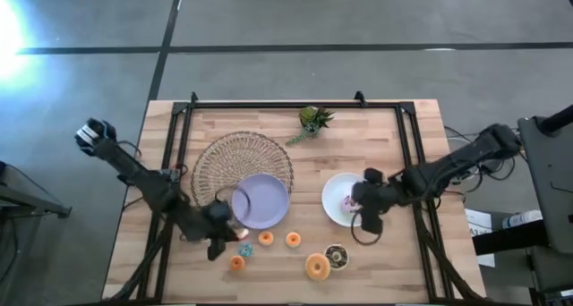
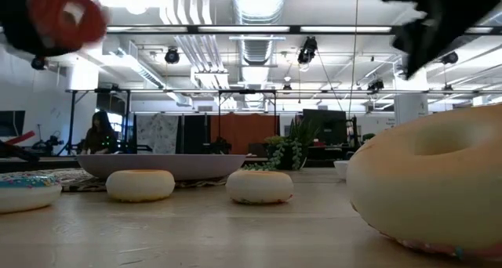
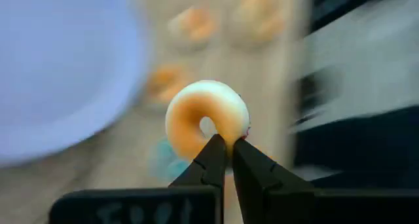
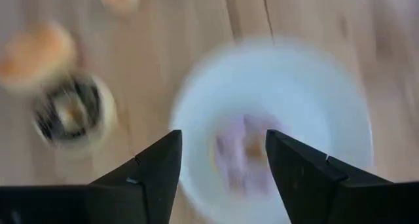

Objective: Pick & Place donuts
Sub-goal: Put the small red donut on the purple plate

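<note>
My left gripper (image 3: pixel 229 144) is shut on a small donut (image 3: pixel 206 116), pale orange on the face I see, with a red edge. In the high view it hovers at the lilac plate's (image 1: pixel 261 201) near-left rim (image 1: pixel 235 230). In the low view the red donut (image 2: pixel 69 17) hangs high above the table. My right gripper (image 4: pixel 222 142) is open above the white plate (image 1: pixel 333 188), where a pink sprinkled donut (image 4: pixel 245 152) lies flat. Loose on the wood are a teal ring (image 1: pixel 245 250), small orange rings (image 1: pixel 266 238), a larger orange donut (image 1: pixel 317 267) and a chocolate one (image 1: pixel 337 256). My left gripper pinches the small donut between its two fingertips (image 3: pixel 216 152), on the part of the ring nearest the gripper (image 3: pixel 229 131). The ring stands on edge beyond the tips with its hole facing the camera. It is lifted clear of the table.
A round wicker mat (image 1: pixel 242 163) lies under the lilac plate's far side. A small green plant (image 1: pixel 311 121) stands near the far edge. A black frame (image 1: pixel 295 103) runs along the table's far and side edges. Bare wood lies between the two plates.
</note>
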`<control>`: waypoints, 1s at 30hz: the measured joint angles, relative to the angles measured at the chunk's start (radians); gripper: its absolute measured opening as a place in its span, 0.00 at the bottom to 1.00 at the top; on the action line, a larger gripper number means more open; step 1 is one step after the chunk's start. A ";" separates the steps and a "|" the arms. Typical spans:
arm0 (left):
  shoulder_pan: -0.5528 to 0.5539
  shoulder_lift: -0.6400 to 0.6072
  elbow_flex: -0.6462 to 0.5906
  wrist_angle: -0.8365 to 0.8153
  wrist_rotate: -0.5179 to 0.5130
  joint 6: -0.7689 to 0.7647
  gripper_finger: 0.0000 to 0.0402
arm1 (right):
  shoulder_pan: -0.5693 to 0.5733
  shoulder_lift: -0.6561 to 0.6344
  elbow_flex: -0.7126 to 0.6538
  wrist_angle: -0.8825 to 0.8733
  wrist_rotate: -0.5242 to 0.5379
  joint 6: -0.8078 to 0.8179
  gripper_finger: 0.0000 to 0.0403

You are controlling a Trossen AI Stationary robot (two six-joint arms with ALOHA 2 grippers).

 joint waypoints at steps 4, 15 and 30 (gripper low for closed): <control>0.082 -0.100 -0.187 0.495 0.049 0.022 0.00 | -0.089 0.022 0.000 0.310 -0.030 -0.225 0.52; 0.334 -0.134 -0.368 0.749 0.120 0.090 0.00 | -0.301 0.244 0.118 0.510 -0.303 -0.281 0.52; 0.553 -0.022 -0.316 0.749 0.501 0.205 0.00 | -0.357 0.603 0.635 0.231 -0.429 -0.663 0.52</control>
